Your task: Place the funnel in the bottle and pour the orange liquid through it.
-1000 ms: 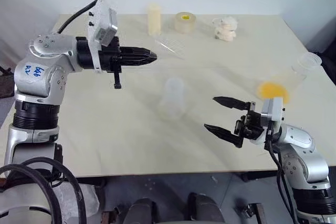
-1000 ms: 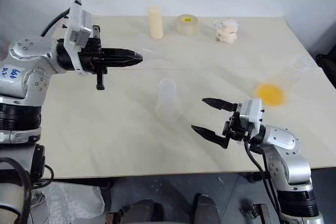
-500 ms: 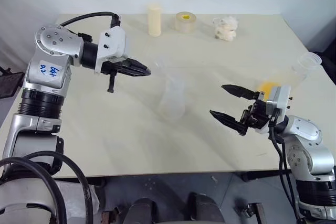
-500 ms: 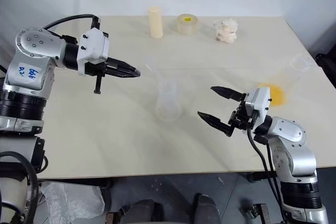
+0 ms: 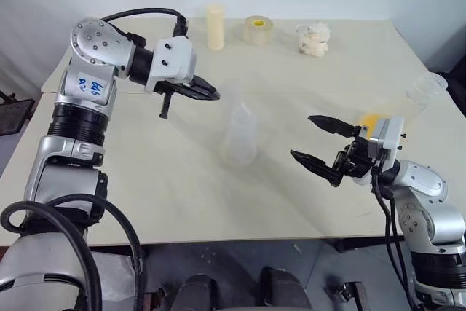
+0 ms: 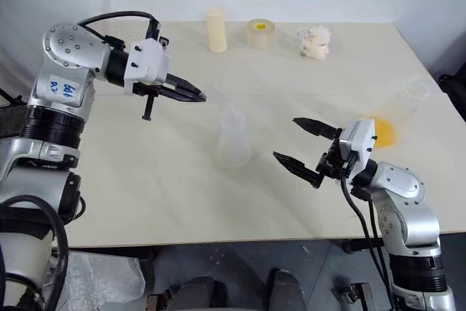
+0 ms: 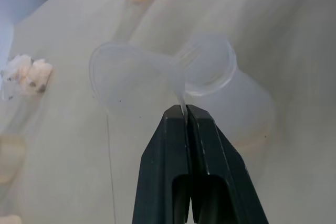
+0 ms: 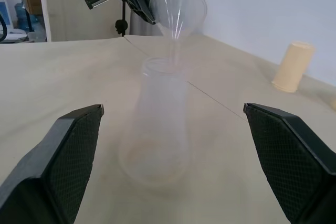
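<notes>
Head views: the funnel (image 5: 231,91) is carried by the left gripper (image 5: 211,94), jaws clenched on its rim, held just above the bottle (image 5: 240,136), which stands upright mid-desk (image 5: 145,180); the funnel is barely made out against the pale top, so alignment w/ the mouth can't be judged well here. The right gripper (image 5: 314,143) hangs near the bottle's right side w/ jaws spread wide, nothing grasped. The orange liquid (image 5: 373,119) is seen in an upright clear flask (image 5: 422,92) at the desk's right edge, partly hidden behind the right wrist. A cream cylinder (image 5: 214,27), tape roll (image 5: 257,30) and a crumpled wad (image 5: 312,40) are set along the far edge, well apart from the work. Left wrist view: only a thin bit of rim is pinched betw. the shut tips, so the funnel (image 7: 131,85) could be twisted or slipped out if its stem is caught on the bottle's lip (image 7: 210,69); the cone is tilted, stem aimed at the mouth but not plainly inside. Right wrist view: the stem tip (image 8: 173,56) is seen about at the rim of the bottle (image 8: 160,124), so it might be set down on the edge, not in the opening, and the light, unsteadied bottle could be tipped. Later, liquid could be spilled if the funnel is left leaning
</notes>
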Available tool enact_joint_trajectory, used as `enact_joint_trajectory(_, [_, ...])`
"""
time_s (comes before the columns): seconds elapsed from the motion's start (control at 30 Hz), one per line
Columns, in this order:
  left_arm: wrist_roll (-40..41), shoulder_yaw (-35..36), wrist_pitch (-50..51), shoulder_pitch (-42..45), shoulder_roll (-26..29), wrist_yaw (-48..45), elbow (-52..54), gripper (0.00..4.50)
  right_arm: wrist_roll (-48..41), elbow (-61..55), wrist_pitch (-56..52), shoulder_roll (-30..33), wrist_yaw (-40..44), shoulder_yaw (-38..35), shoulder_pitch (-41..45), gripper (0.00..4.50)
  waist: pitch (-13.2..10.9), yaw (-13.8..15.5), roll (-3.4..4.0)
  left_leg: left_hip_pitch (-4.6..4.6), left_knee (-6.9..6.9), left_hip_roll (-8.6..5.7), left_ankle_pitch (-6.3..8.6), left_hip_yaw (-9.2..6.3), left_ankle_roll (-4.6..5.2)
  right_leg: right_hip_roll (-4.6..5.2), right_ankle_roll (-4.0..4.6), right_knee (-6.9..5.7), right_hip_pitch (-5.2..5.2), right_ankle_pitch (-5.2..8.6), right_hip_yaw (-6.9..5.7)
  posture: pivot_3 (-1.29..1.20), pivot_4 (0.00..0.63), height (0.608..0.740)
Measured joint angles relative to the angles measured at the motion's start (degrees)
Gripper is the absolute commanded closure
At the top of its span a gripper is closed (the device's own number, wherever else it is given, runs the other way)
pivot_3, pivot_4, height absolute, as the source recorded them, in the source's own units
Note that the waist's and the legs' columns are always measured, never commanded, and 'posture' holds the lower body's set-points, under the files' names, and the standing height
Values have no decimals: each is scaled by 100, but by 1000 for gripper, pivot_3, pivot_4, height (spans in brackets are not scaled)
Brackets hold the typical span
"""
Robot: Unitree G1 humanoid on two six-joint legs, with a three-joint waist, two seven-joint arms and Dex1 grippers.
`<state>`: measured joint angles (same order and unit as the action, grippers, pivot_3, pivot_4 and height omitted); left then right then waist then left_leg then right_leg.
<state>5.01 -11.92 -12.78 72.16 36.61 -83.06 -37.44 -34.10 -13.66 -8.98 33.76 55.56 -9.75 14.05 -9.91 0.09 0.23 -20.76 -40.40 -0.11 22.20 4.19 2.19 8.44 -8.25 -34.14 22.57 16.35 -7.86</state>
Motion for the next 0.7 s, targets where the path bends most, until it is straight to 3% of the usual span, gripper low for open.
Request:
enact_joint_trajectory(0.27, [-219,-60,-514,282,-190,-225,-542,4483,-1,-94,0,-5,-122,1,-111,0,0,7,0,-53,-49,1,0,-10,1,2,0,-5,9,0,-37,0,150,740])
enact_joint_trajectory(0.7, [-638,-436,-1215,642,-291,-288,-822,4483,24,-84,25,-86,-143,19,-116,0,0,15,0,-54,-61,0,1,-19,1,6,0,-19,5,0,-44,0,150,740])
